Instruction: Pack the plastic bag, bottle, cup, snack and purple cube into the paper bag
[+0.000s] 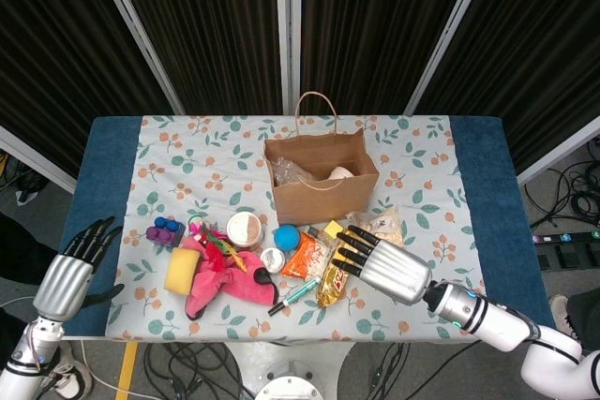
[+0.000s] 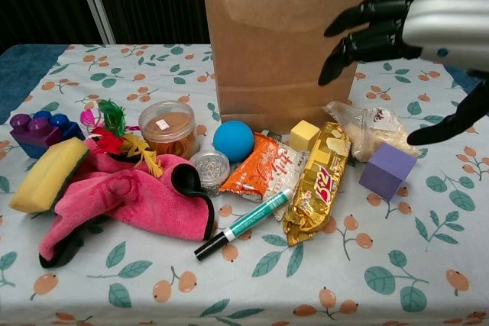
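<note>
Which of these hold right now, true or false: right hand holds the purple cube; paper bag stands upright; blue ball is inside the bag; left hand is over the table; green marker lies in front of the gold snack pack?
1. The right hand holds the purple foam cube: false. The hand hovers above, fingers spread, empty.
2. The brown paper bag stands upright: true.
3. The blue ball is inside the bag: false. It sits on the floral tablecloth before the bag.
4. The left hand is over the table: false. It hangs off the table's edge.
5. The green marker lies beside the gold snack pack: true.
</note>
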Action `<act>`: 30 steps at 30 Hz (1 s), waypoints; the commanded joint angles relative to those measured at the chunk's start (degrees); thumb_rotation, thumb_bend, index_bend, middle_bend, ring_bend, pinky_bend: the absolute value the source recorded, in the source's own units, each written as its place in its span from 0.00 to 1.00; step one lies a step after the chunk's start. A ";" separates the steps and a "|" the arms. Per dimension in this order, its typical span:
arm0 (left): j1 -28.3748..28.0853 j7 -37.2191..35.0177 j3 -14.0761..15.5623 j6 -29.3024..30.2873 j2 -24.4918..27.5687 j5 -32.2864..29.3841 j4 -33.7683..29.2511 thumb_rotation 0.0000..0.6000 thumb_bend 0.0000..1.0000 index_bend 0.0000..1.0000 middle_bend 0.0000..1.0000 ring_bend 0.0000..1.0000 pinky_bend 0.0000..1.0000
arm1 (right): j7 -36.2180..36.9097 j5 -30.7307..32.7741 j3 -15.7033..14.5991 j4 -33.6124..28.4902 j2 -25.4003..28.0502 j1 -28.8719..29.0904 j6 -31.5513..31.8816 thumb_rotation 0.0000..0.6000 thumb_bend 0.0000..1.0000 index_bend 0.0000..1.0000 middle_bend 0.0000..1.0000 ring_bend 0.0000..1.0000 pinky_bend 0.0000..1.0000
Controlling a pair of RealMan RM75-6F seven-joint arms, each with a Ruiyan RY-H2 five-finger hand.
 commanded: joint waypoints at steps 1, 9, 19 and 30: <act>-0.03 -0.12 -0.11 0.07 -0.02 -0.03 0.24 1.00 0.00 0.09 0.08 0.06 0.18 | -0.90 1.86 -0.69 2.63 -2.94 1.59 -3.16 1.00 0.00 0.25 0.27 0.10 0.17; -0.04 -0.41 -0.50 0.38 -0.11 -0.23 1.06 1.00 0.00 0.09 0.08 0.06 0.18 | -1.98 3.75 -1.22 8.18 -9.25 4.86 -8.10 1.00 0.00 0.25 0.27 0.10 0.17; 0.31 -1.12 -0.53 0.10 0.21 -1.01 2.33 1.00 0.00 0.09 0.08 0.06 0.18 | 0.08 7.31 -2.07 13.15 -15.21 7.17 -11.03 1.00 0.00 0.25 0.27 0.10 0.17; 0.43 -1.89 -1.04 0.16 -0.10 -1.74 3.67 1.00 0.00 0.09 0.08 0.06 0.18 | 0.66 8.65 -3.99 18.01 -19.62 8.35 -11.51 1.00 0.00 0.25 0.27 0.11 0.18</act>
